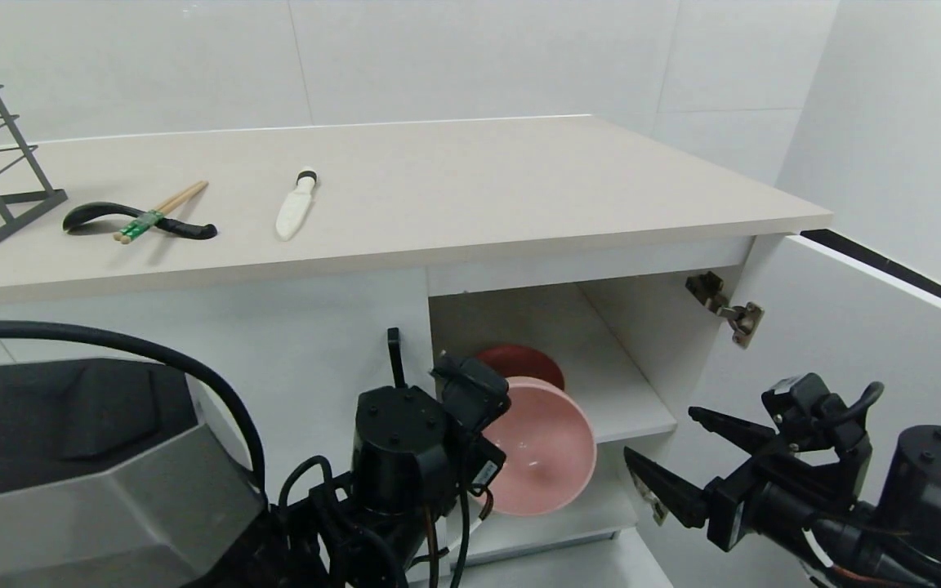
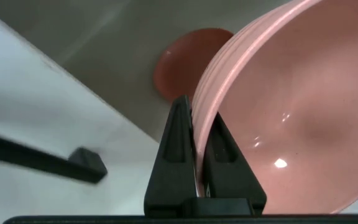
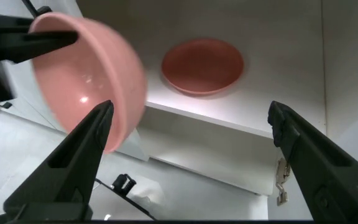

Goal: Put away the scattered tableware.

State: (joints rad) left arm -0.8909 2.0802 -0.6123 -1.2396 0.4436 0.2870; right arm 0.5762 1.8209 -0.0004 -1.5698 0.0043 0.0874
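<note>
A kitchen; countertop (image 1: 479, 188), tiled wall (image 1: 470, 57) (dish rack (image 1: 13, 219) too), open cabinet (image 1: 642, 327)

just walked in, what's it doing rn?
The left gripper is shut on the rim of a pink bowl, holding it tilted at the mouth of the open cabinet. A red dish already sits on the shelf inside. The right gripper is open and empty beside the cabinet door. A black spoon, chopsticks and a white utensil lie on the counter, not yet put away.
</note>
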